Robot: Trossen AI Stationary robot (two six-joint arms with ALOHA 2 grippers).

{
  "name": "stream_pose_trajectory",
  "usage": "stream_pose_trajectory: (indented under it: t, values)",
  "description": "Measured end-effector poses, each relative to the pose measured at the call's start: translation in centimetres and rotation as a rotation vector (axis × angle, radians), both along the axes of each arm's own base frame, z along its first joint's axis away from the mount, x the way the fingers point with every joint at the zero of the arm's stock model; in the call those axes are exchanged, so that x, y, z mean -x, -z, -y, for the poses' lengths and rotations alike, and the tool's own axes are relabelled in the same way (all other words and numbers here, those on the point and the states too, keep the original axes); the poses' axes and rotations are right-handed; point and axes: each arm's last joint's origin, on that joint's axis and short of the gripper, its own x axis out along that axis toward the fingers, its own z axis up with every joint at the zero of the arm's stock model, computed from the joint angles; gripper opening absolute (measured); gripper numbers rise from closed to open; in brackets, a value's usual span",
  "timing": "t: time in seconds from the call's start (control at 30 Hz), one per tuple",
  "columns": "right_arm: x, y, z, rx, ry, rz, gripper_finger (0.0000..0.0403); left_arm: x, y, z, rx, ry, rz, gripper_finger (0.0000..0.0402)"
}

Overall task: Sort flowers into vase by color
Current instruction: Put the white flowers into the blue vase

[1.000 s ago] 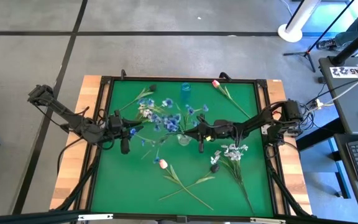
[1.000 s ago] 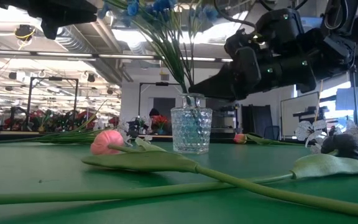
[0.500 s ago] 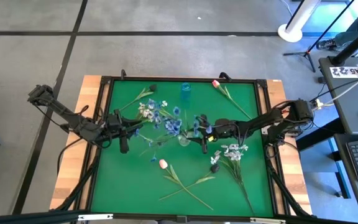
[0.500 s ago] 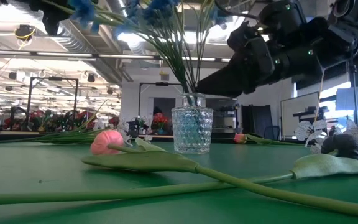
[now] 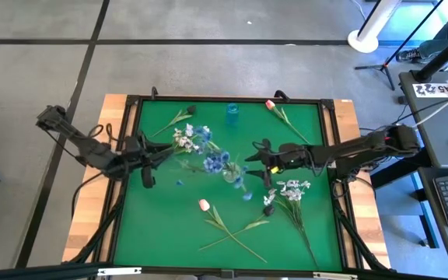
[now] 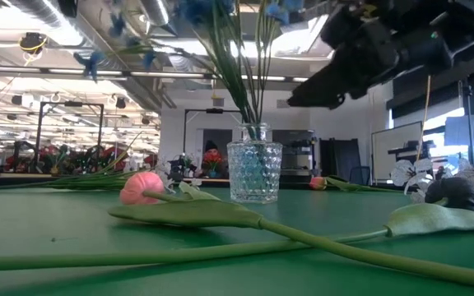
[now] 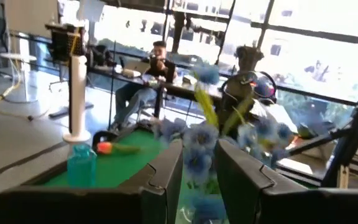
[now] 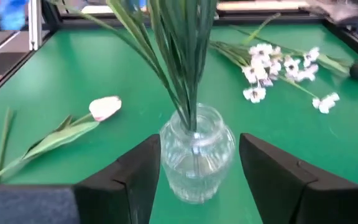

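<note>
Blue flowers [image 5: 218, 161] sit in the glass vase [image 6: 253, 172]; right gripper [image 5: 264, 157] hangs spread apart beside it, left gripper [image 5: 148, 155] I can't tell.

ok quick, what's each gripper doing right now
left gripper: partly closed, holding nothing, short of the blue flowers
right gripper: open, holding nothing, fingers pointing toward the vase from beside it

Grey floor [image 5: 208, 70] crossed by dark lines, bright ceiling lights [image 6: 81, 33], large windows [image 7: 316, 62] behind.
</note>
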Motion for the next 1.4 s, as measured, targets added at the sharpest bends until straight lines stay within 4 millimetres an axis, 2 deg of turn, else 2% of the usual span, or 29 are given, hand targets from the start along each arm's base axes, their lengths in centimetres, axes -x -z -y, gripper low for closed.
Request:
stream_pose_trajectory:
  t: [0.2,0.37,0.53,0.7,0.9,1.07,1.4]
  values:
    - [2.1,-2.0,0.1,-0.015,0.007,-0.013,0.0217,0.7,-1.1,-0.4,-0.002,-0.028,0.018,0.0092]
    - [4.0,-3.3,0.3,-0.006,0.054,-0.024,0.0217,1.4,-1.1,-1.1,-0.004,-0.138,-0.003,0.0092]
    - [6.1,-3.9,0.8,0.017,0.210,-0.075,0.0217,1.9,-0.3,-1.6,-0.014,-0.251,-0.062,0.0092]
    - [7.5,-4.0,1.1,0.021,0.321,-0.118,0.0217,2.1,1.6,-2.1,-0.015,-0.292,-0.154,0.0092]
    - [7.6,-3.9,1.1,0.007,0.326,-0.131,0.0217,2.6,4.6,-2.9,0.109,-0.222,-0.345,0.0092]
    - [7.6,-3.9,1.1,0.007,0.325,-0.133,0.0217,2.7,6.3,-3.2,0.255,-0.191,-0.504,0.0092]
    - [7.5,-4.1,1.2,0.002,0.325,-0.105,0.0217,0.4,8.7,-3.7,0.315,-0.289,-0.742,0.0097]
